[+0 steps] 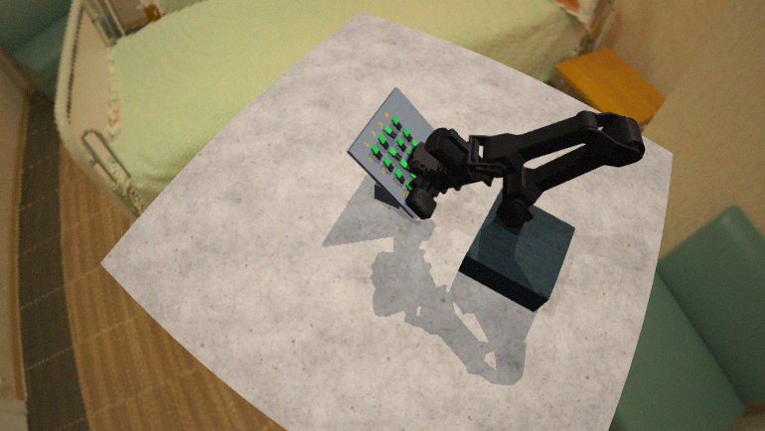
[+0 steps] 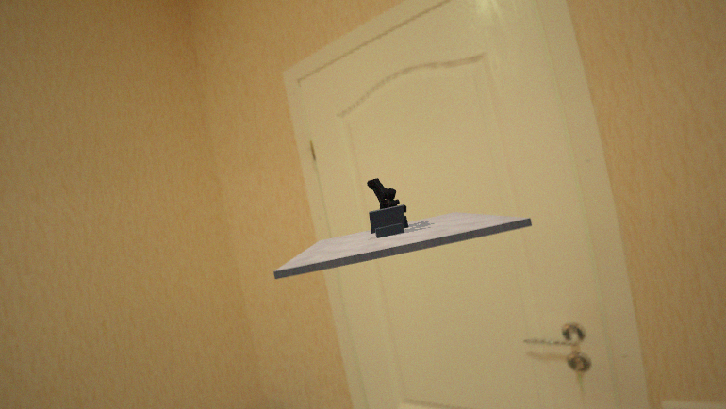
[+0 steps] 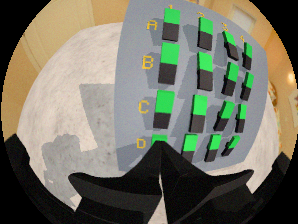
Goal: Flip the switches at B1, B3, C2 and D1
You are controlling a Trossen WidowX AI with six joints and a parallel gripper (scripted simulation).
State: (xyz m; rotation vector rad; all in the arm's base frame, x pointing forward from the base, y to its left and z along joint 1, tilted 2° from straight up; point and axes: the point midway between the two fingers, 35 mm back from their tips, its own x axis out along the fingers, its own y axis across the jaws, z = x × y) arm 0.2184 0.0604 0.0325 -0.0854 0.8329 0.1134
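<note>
The grey tilted panel (image 3: 126,55) (image 1: 397,98) carries rows A to D and columns 1 to 4 of green-and-dark rocker switches. My gripper (image 3: 159,144) is shut and empty. Its tips overlap the lower part of switch D1 (image 3: 159,138); only its green upper end shows, and I cannot tell whether they touch. Switch B1 (image 3: 168,63) (image 1: 387,164), switch B3 (image 3: 230,79) (image 1: 400,142) and switch C2 (image 3: 198,114) show both halves in the wrist view; which end is raised is hard to tell. Switch A3 (image 3: 230,45) leans differently from its row neighbours.
The arm's dark base block (image 1: 528,251) stands behind the gripper on the pale table (image 1: 256,214). The arm covers the panel's near right part in the top view. In the exterior view only the panel's back (image 2: 387,217) shows. Panel and arm cast shadows on the table.
</note>
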